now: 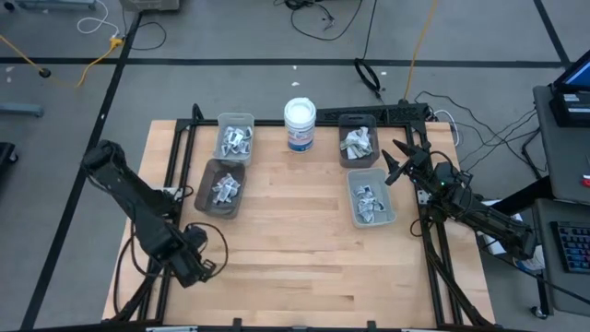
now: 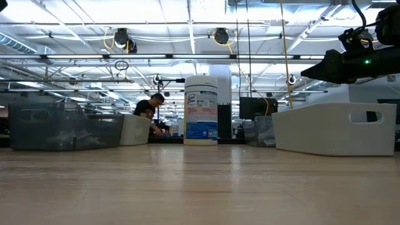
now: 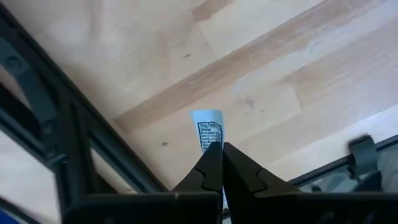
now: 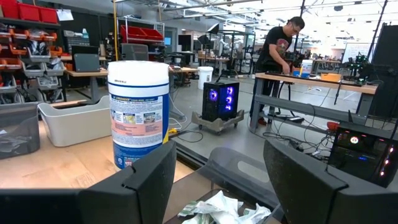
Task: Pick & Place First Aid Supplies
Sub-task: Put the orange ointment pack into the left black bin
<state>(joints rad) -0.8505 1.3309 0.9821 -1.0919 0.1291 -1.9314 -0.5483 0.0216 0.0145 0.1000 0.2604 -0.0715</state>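
Note:
My left gripper point(image 1: 201, 266) hangs over the table's near left corner, shut on a small white packet point(image 3: 208, 127) with a blue end and dark print. It is one of the first aid supplies. More packets fill two grey bins point(image 1: 235, 136) point(image 1: 221, 189) at the far left, and a grey bin point(image 1: 358, 143) and a pale bin point(image 1: 371, 201) at the far right. My right gripper point(image 1: 398, 164) waits open and level at the table's right edge, beside the right bins. My left gripper pinches one end of the packet point(image 3: 211, 145) between its two fingertips point(image 3: 239, 163), coming from above and pointing down. The packet's blue end point(image 3: 206, 116) sticks out past the fingertips. It hangs clear of the wooden table point(image 3: 280, 74).
A white round tub with a blue label point(image 1: 300, 124) stands at the middle of the far edge, between the bin pairs. Black frame rails point(image 3: 62, 130) run along the table's left and near edges, close to my left gripper. Bare wood point(image 1: 304, 249) lies in the middle and near part.

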